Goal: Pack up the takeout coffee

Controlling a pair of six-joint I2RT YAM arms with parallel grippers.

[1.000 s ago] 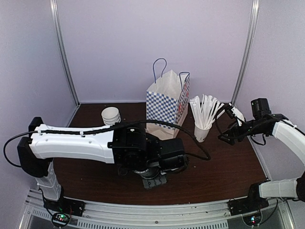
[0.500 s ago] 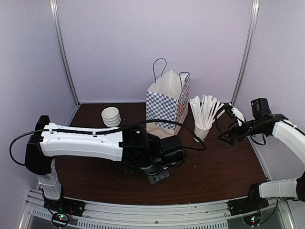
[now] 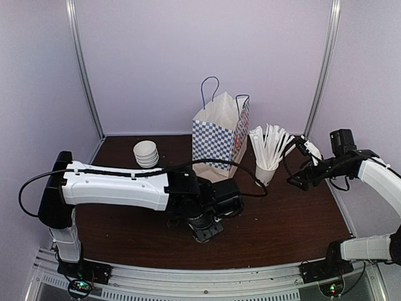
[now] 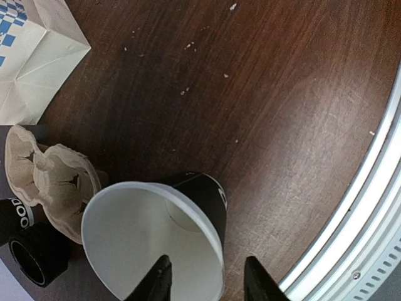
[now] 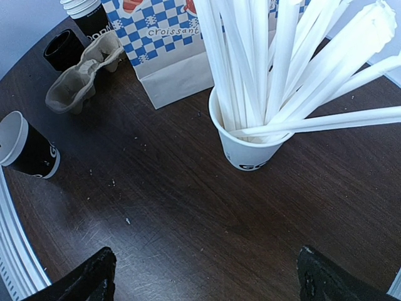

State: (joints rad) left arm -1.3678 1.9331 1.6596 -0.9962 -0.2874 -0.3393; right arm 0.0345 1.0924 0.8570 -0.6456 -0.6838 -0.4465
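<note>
Evidently the left gripper (image 4: 207, 271) was held partly open, astride the near rim of the takeout coffee cup (image 4: 156, 238). One finger was laid over the cup's white inside and the other stood outside its black wall. Whether either pad touched the paper could not be told. The cup, black with pale print, was found lidless and directly under the fingertips.

The right gripper (image 5: 207, 276) was spread wide with nothing between its fingers. It was hung above bare wood, well apart from the takeout cup, and a white cup of sticks (image 5: 244, 147) stood just ahead of it.

Beside the left gripper, on the left of its wrist view, a tan pulp cup carrier (image 4: 56, 179) was seen near the cup. Past the carrier lay a black round piece (image 4: 31, 263), and it could not be settled whether this was a lid or a short cup. The foot of the checkered bag (image 4: 31, 69) was set further ahead on that same side. On the other side of the fingers the metal rail (image 4: 369, 207) at the table's edge ran close by. Open wood was left ahead of the fingertips.

The table (image 4: 282, 94) was shown as dark brown wood grain, flecked with pale crumbs (image 4: 188, 45). It was enclosed by pale lilac walls (image 3: 188, 56) with metal uprights at the corners
</note>
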